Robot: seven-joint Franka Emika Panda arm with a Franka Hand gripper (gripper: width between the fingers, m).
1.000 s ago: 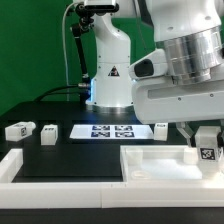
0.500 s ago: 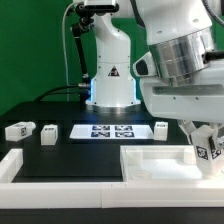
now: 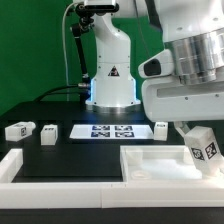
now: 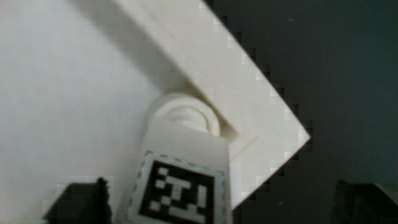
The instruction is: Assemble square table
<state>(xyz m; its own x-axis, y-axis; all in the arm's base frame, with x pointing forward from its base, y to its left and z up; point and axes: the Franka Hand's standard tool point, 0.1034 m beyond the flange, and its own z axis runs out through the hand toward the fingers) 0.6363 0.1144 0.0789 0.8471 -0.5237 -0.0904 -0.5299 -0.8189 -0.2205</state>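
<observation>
Jaws clamped on tilted leg [image 3: 203, 148] bearing black-and-white tag, above square top [image 3: 150, 160] corner.

A dark green curtain [image 3: 35, 45] hangs behind my workspace. The table [image 3: 60, 150] beneath me is black and matte.

A triangular warning sign [image 3: 113, 73] stands on the robot base [image 3: 110, 85]. The legs and marker board [image 3: 112, 130] carry only unreadable black-and-white tags.

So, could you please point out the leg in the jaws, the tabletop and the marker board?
Held leg [image 3: 205, 148]: exterior view, tagged side face.
Tabletop [image 3: 150, 155]: exterior view, raised rim.
Marker board [image 3: 112, 130]: exterior view, printed middle.
</observation>
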